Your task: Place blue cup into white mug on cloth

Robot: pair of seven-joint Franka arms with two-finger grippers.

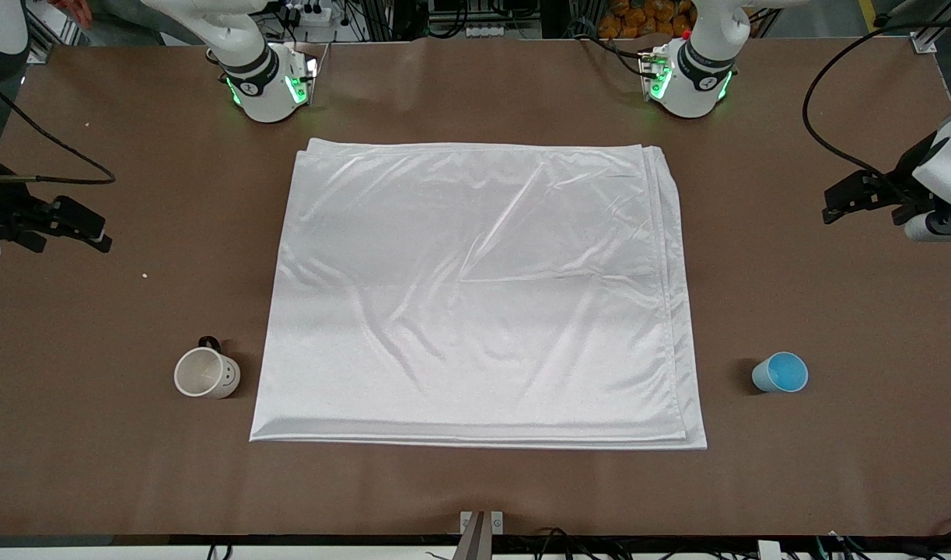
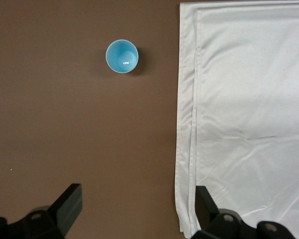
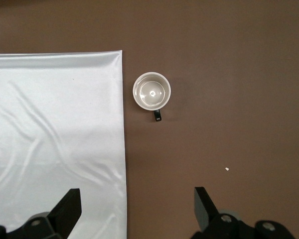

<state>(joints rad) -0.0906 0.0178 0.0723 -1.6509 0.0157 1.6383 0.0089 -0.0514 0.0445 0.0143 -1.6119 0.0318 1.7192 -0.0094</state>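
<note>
The blue cup [image 1: 781,372] stands upright on the brown table beside the cloth [image 1: 475,295], toward the left arm's end. The white mug [image 1: 206,373] with its black handle stands upright on the table beside the cloth, toward the right arm's end. My left gripper [image 1: 842,201] is open and empty, up over the table's left-arm end; its wrist view shows the blue cup [image 2: 122,56] and the cloth's folded edge [image 2: 189,149] below my left gripper [image 2: 138,209]. My right gripper [image 1: 85,226] is open and empty over the other end; my right gripper [image 3: 138,209] looks down on the mug [image 3: 151,91] and the cloth [image 3: 55,139].
The two arm bases [image 1: 267,85] [image 1: 689,82] stand at the table's edge farthest from the front camera. Black cables [image 1: 55,144] [image 1: 825,117] hang at both ends. A small white crumb [image 1: 143,274] lies on the table near the right gripper.
</note>
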